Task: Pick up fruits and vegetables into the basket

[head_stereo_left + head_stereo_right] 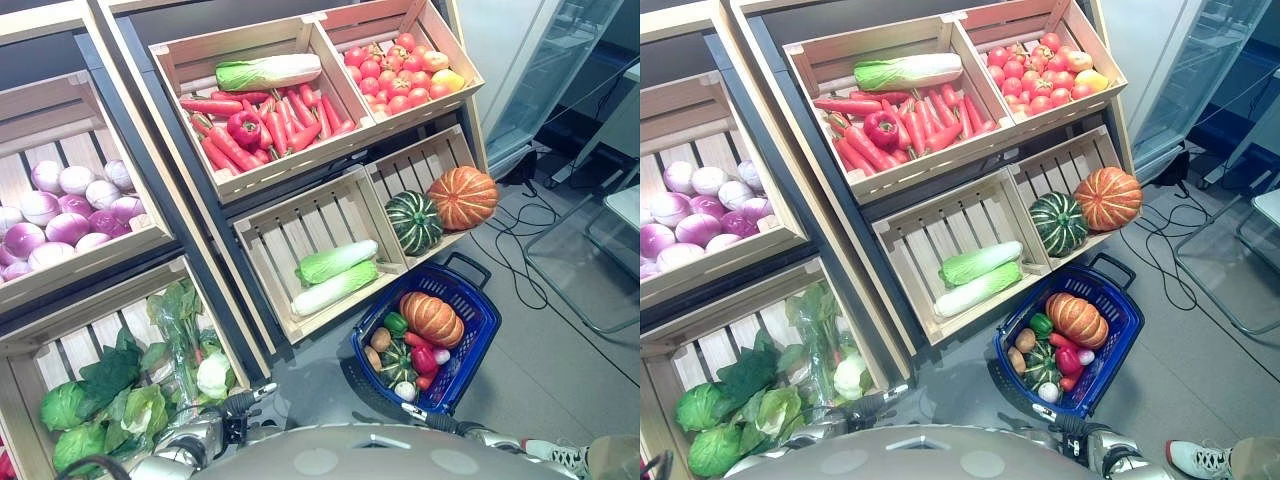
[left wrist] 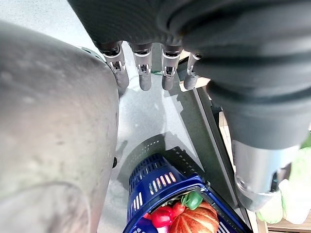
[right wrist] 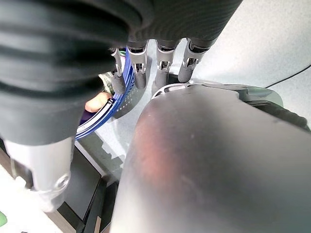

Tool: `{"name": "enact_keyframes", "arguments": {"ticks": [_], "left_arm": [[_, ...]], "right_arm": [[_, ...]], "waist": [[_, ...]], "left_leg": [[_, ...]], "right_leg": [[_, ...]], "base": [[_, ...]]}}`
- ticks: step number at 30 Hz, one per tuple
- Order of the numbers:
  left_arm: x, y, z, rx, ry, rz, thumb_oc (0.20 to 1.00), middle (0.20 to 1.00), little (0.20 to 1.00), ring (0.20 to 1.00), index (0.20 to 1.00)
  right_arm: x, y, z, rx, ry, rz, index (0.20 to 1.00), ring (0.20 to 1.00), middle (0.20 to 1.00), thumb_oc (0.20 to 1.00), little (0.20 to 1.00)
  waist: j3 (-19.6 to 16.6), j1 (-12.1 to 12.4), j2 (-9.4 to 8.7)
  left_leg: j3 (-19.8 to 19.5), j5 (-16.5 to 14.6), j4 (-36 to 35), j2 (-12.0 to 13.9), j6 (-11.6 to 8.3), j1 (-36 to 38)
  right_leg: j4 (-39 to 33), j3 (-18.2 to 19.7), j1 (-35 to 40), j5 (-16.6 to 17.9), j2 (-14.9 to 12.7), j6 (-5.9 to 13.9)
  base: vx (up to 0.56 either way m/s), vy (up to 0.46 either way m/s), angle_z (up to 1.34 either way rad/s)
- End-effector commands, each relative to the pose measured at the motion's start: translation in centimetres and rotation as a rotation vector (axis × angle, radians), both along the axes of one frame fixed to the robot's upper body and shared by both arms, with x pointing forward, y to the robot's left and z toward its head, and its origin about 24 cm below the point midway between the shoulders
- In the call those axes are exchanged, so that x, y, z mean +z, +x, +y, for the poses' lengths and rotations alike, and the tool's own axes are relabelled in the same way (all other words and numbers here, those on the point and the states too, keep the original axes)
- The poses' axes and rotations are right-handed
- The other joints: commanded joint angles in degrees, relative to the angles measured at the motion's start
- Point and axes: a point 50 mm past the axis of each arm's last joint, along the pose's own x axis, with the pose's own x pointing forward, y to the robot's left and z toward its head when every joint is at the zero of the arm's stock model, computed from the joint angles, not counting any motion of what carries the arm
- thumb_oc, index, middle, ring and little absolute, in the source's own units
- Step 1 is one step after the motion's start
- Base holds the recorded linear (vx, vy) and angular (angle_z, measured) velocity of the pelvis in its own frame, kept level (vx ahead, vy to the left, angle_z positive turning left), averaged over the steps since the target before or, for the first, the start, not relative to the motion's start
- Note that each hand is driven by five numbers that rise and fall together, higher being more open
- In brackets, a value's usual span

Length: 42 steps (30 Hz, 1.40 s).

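Basket sits on the floor below the crates, where I can drop produce in; it already holds a pumpkin. Left hand and right hand hang empty, fingers straight, at my sides.

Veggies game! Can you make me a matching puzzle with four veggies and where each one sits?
Things:
1. red pepper
2. onions
3. potato
4. striped green pumpkin

Places:
A. in the blue basket on the floor
B. on the long red chilies in a top crate
C. beside the orange pumpkin in a lower crate
D. in the crate at far left

Pairs: 1-B, 2-D, 3-A, 4-C
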Motion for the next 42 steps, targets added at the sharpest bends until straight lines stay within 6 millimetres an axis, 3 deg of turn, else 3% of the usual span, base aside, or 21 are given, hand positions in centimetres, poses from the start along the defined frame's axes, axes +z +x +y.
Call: {"name": "enact_keyframes", "arguments": {"ticks": [1,15,22,27,29,31,33,34,38,42], "left_arm": [[0.0,1.3,-1.2,-0.020,-0.014,-0.011,1.000,1.000,1.000,1.000,1.000],[0.1,1.6,-1.3,-0.042,-0.019,-0.041,1.000,1.000,1.000,1.000,1.000],[1.5,4.8,-1.2,-0.149,0.065,-0.272,1.000,1.000,1.000,1.000,1.000],[4.4,9.6,-0.8,-0.139,0.135,-0.531,1.000,1.000,1.000,1.000,1.000],[4.8,9.9,-0.6,-0.139,0.145,-0.570,1.000,1.000,1.000,1.000,1.000],[7.3,11.6,0.0,-0.155,0.166,-0.799,1.000,1.000,1.000,1.000,1.000],[9.1,12.6,-0.1,-0.179,0.185,-0.916,1.000,1.000,1.000,1.000,1.000],[9.2,12.6,0.0,-0.178,0.185,-0.920,1.000,1.000,1.000,1.000,1.000],[13.3,13.4,0.8,-0.253,0.255,-1.119,1.000,1.000,1.000,1.000,1.000],[16.1,13.4,1.7,-0.246,0.284,-1.258,1.000,1.000,1.000,1.000,1.000]], "right_arm": [[-0.4,0.1,2.2,0.063,0.052,0.066,1.000,1.000,1.000,1.000,1.000],[-0.4,0.4,2.2,0.078,0.045,0.034,1.000,1.000,1.000,1.000,1.000],[0.0,2.5,2.0,0.101,0.035,-0.094,1.000,1.000,1.000,1.000,1.000],[1.0,5.1,1.1,0.086,0.019,-0.256,1.000,1.000,1.000,1.000,1.000],[1.2,5.5,0.9,0.080,0.017,-0.283,1.000,1.000,1.000,1.000,1.000],[2.4,7.7,-0.4,0.018,-0.025,-0.456,1.000,1.000,1.000,1.000,1.000],[3.4,9.3,-0.6,-0.016,-0.049,-0.555,1.000,1.000,1.000,1.000,1.000],[3.4,9.3,-0.6,-0.018,-0.050,-0.563,1.000,1.000,1.000,1.000,1.000],[6.3,12.2,-0.2,-0.063,-0.076,-0.765,1.000,1.000,1.000,1.000,1.000],[8.8,13.4,-0.1,-0.081,-0.101,-0.915,1.000,1.000,1.000,1.000,1.000]], "waist": [[3.61,0.31,-1.59],[3.49,0.33,-1.73],[4.00,-0.02,-1.58],[4.27,-0.28,-1.12],[4.26,-0.22,-1.17],[5.16,0.69,-0.49],[5.97,0.99,-0.03],[6.00,0.99,-0.03],[7.55,1.06,-0.20],[8.40,0.50,-0.23]], "left_leg": [[1.31,-7.92,1.54,-2.54,3.44,1.72],[1.29,-7.90,1.50,-2.42,3.41,1.68],[1.20,-7.90,1.77,-2.28,3.27,1.52],[0.99,-7.75,1.82,-1.97,3.09,1.41],[1.07,-7.75,1.76,-1.93,3.15,1.33],[0.50,-7.33,2.07,-1.81,3.18,0.18],[0.09,-7.37,2.40,-1.92,3.47,-0.26],[0.06,-7.38,2.45,-1.93,3.49,-0.29],[-0.37,-7.31,3.11,-1.56,3.55,-1.04],[-0.50,-6.91,3.27,-0.91,3.30,-1.48]], "right_leg": [[2.76,0.03,-1.10,-1.58,-2.08,2.09],[2.71,0.15,-1.12,-1.55,-2.01,2.13],[3.20,0.62,-1.58,-1.59,-2.03,2.27],[3.29,0.92,-1.79,-1.54,-2.13,2.37],[3.22,0.91,-1.85,-1.54,-2.11,2.38],[3.99,0.65,-2.80,-1.77,-1.89,1.92],[4.99,0.37,-3.18,-2.29,-2.08,1.63],[5.09,0.35,-3.21,-2.35,-2.10,1.62],[7.06,0.43,-4.16,-3.19,-2.22,1.22],[8.43,0.43,-4.87,-3.90,-2.22,0.89]], "base": [[0.00,0.000,0.00],[0.00,0.000,0.00],[0.00,0.000,0.00],[0.01,0.001,0.00],[0.00,0.000,0.00],[0.00,0.000,0.00],[0.00,0.028,0.05],[0.01,0.004,0.11],[0.02,-0.048,0.14],[0.07,-0.060,0.11]]}}
